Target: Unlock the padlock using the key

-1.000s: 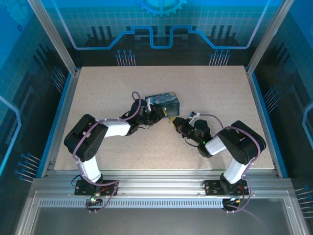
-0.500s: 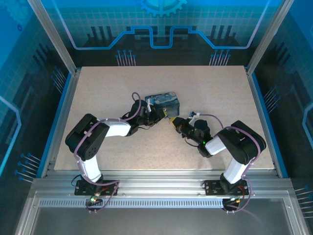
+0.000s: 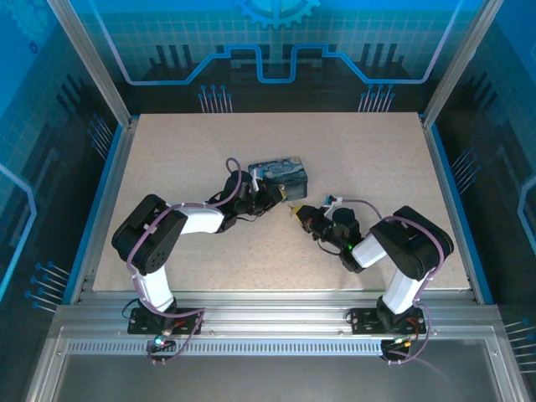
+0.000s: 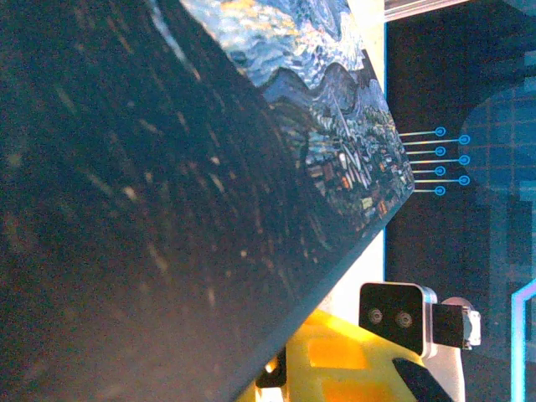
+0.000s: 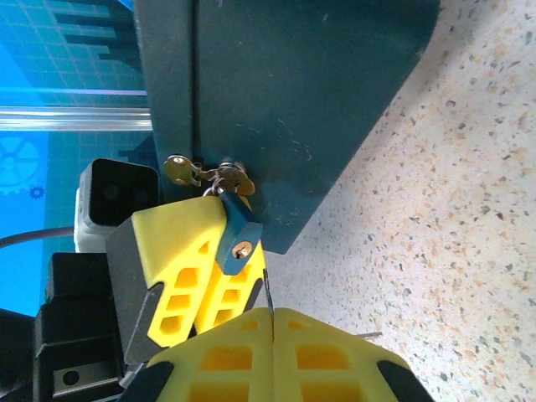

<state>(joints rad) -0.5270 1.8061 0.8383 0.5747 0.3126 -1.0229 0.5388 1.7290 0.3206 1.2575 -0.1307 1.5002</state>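
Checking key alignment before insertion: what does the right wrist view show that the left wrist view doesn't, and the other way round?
Right wrist: the small blue padlock hanging from a brass hasp, keyhole towards the camera, and the key pinched in the shut right claw, its tip close to the keyhole but not inserted. Left wrist: the tin box with its swirl-painted top. Both: the box's dark side wall and yellow claw fingers.

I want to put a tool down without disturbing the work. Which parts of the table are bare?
Bare: the strip between the tin box and the back edge, the far right of the table, and its far left corner. Crowded: the box's near side, where the left pincer and right pincer meet.
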